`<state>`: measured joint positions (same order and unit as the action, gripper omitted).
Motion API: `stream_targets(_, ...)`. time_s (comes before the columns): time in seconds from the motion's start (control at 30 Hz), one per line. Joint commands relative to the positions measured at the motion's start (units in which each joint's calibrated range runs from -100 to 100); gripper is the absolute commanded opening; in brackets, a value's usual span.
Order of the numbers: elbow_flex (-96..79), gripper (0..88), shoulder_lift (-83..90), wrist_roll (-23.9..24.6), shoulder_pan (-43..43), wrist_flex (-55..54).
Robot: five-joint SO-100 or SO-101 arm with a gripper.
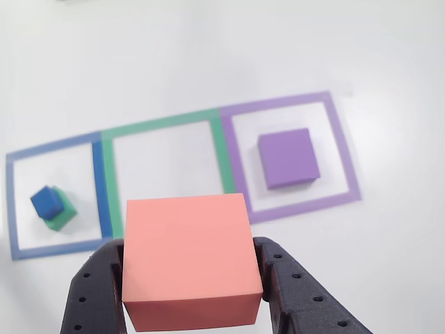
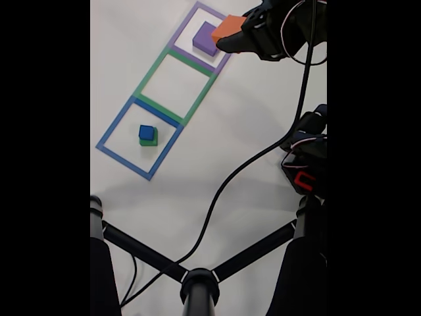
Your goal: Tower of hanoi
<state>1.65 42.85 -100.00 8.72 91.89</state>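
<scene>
My gripper point(image 1: 191, 278) is shut on the salmon-orange block point(image 1: 189, 259), which hangs above the table with a black finger on each side. In the fixed view the gripper point(image 2: 230, 34) holds that block point(image 2: 228, 27) beside the purple block point(image 2: 205, 38), which lies inside the purple tape square point(image 2: 195, 9). In the other view the purple block point(image 1: 288, 158) sits right of centre. The blue cube point(image 1: 46, 202) rests on the green block point(image 1: 61, 214) inside the blue tape square point(image 1: 103, 174); in the fixed view the blue cube point(image 2: 146, 132) tops the green block point(image 2: 150, 141).
An empty green tape square point(image 1: 164, 122) lies between the blue and purple ones. In the fixed view a black cable point(image 2: 250, 161) crosses the white table, a black stand point(image 2: 197, 286) spreads along the bottom, and the arm's base point(image 2: 306, 155) sits at right.
</scene>
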Motion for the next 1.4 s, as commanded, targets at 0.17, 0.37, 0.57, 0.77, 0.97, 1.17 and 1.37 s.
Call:
stream_targets(0.17, -2.0, 7.5, 3.3, 0.0, -5.4, 0.2)
stream_targets(0.37, -21.5, 7.4, 8.3, 0.0, -7.1, -13.3)
stream_targets(0.57, -43.3, 7.7, 10.2, 0.0, -7.5, -33.2)
stream_targets(0.77, -63.6, 7.7, 8.0, 0.0, -7.8, -60.0)
stream_targets(0.97, -76.5, 7.7, -0.5, 0.0, -7.5, -85.6)
stream_targets(1.17, -81.2, 7.8, -14.3, 0.0, -7.7, -108.1)
stream_targets(1.37, -82.6, 7.9, -26.7, 0.0, -7.6, -124.7)
